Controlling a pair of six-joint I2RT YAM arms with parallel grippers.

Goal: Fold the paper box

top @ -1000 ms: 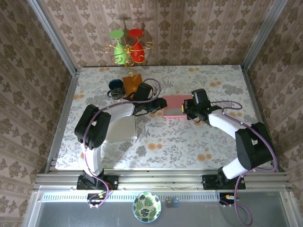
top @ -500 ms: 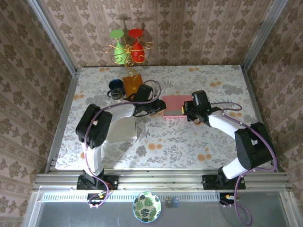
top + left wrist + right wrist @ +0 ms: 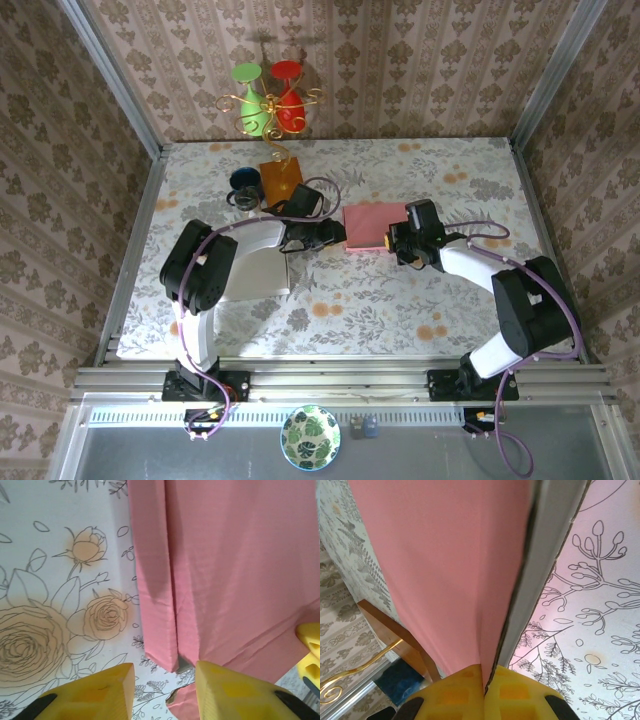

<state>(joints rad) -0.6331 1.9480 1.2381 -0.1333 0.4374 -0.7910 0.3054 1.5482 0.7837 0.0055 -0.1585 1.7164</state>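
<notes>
Left wrist view puts the folded flap end of the paper box (image 3: 240, 570) just ahead of the parted left gripper (image 3: 165, 676), while the right gripper (image 3: 485, 674) clamps its opposite edge.

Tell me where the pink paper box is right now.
In the top view the pink box lies mid-table, between the left gripper and the right gripper, which pinches its right edge.
</notes>
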